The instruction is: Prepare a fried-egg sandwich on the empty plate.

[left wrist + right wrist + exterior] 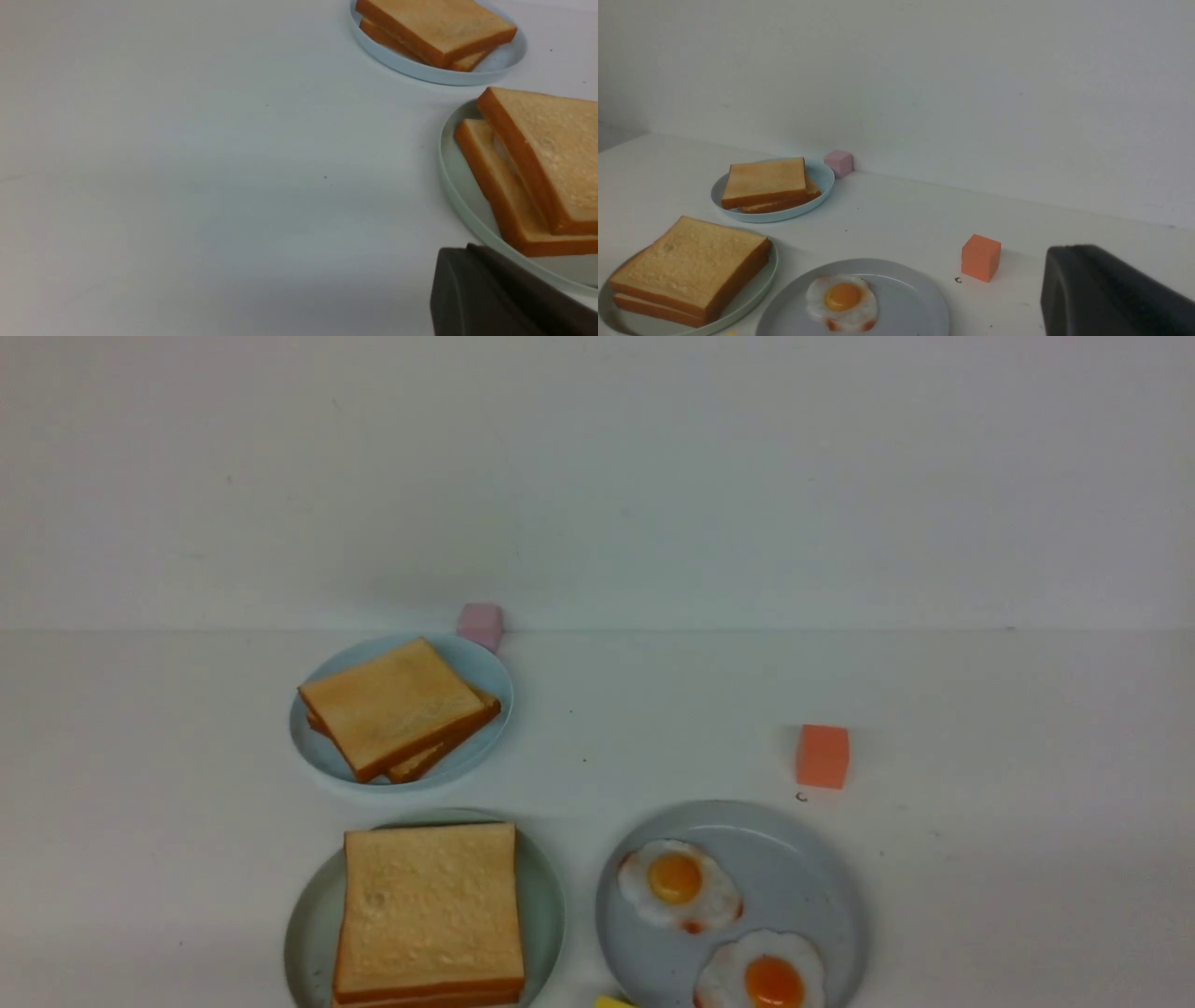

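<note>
The fried-egg sandwich (429, 910) lies on the pale mint-green plate (548, 896) at the table's near edge, left of centre: one toast slice sits on top of another. In the left wrist view the top slice (556, 154) sits askew on the lower one (495, 196), with a pale sliver between them. My left gripper (467, 250) is shut and empty, just outside the plate's rim (451, 186). My right gripper (1069, 250) is shut and empty, high over the table to the right of the orange cube (980, 258). Neither gripper shows in the front view.
A grey plate (803, 868) at the near right holds two fried eggs (679, 885) (761, 975). A light-blue plate (485, 672) behind the sandwich carries two toast slices (392, 705). A pink cube (481, 623) stands by the back wall, and something yellow (611, 1002) peeks in at the near edge.
</note>
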Robot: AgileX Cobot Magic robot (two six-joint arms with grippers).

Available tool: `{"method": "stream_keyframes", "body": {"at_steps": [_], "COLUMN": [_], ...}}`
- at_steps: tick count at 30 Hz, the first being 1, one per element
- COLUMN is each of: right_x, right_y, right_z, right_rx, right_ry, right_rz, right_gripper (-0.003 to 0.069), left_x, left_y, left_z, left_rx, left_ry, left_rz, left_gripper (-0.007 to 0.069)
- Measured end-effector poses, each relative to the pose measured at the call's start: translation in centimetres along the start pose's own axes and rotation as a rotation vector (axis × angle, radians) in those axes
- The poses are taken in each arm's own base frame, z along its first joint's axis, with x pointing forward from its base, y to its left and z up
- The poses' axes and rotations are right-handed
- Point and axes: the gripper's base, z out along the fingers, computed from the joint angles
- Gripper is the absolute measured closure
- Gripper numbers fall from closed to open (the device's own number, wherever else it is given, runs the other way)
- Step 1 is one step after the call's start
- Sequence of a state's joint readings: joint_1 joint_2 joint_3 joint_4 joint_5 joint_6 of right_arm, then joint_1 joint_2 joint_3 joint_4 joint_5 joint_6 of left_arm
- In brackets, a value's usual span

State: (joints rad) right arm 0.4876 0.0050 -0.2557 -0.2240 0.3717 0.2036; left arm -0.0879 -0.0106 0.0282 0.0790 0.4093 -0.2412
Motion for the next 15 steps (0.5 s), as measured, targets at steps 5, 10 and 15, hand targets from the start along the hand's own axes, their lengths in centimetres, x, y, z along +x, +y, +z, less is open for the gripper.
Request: {"method": "stream_keyframes", "body": {"at_steps": [5, 10, 15], "right_x": [0.00, 0.00, 0.00], "right_y": [0.00, 0.00, 0.00], "right_z": [0.00, 0.00, 0.00], "right_rx": [0.000, 0.000, 0.000], "right_ry": [0.000, 0.000, 0.000], "right_rz": [0.001, 0.001, 0.001], "right_gripper": [0.0637, 0.0634, 0.0629], "left_x": [0.01, 0.01, 0.01], "left_y": [-0.02, -0.03, -0.03], "left_z": [0.00, 0.00, 0.00], "left_rx": [0.003, 0.004, 0.004], "left_ry": [0.001, 0.001, 0.001], "left_rz": [-0.002, -0.003, -0.002], "left_gripper": [0.0622, 0.0620, 0.0613]}}
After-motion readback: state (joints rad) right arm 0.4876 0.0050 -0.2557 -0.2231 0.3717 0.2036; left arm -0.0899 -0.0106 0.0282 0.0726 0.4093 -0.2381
